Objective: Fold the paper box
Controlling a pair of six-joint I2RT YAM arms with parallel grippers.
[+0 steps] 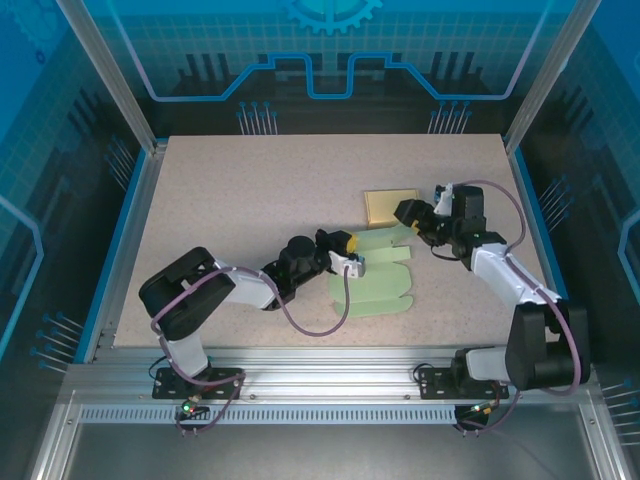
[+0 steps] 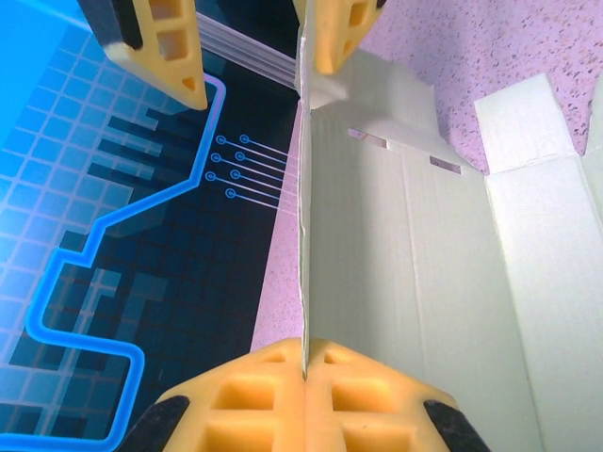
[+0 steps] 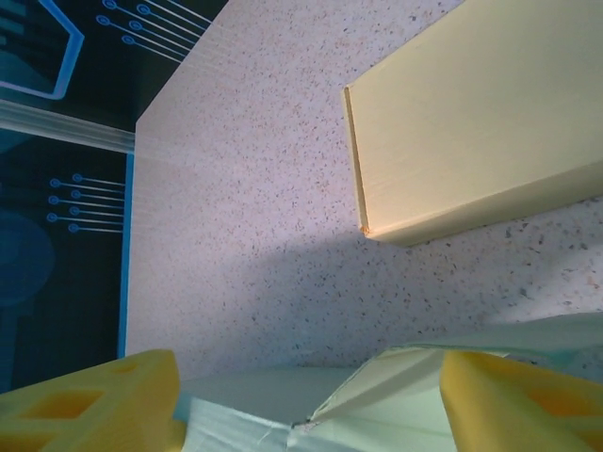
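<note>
Left jaws are pressing together, their yellow foam pads (image 2: 254, 400) clamping the thin upper edge of a side panel that is standing on end. That panel is belonging to the pale green die-cut cardboard box blank (image 1: 378, 292), which is lying just below and beside these jaws on the speckled beige desk (image 1: 250, 190).

Right jaws are standing apart, their yellow fingers (image 3: 94, 400) straddling a half-lifted pale green flap (image 3: 396, 372) without yet pinching it. Just beyond them a flat cream-yellow cardboard box (image 1: 388, 205) is resting untouched.

Folding is looking barely started: one wall is being raised, while the remaining panels and rounded tabs are lying flat and open, so the other walls, the tucking and the closing are all waiting.

Judging by the creases, the blank's long axis is running from the left jaws across toward the right jaws, with the rounded tabs pointing toward the right arm's side.
</note>
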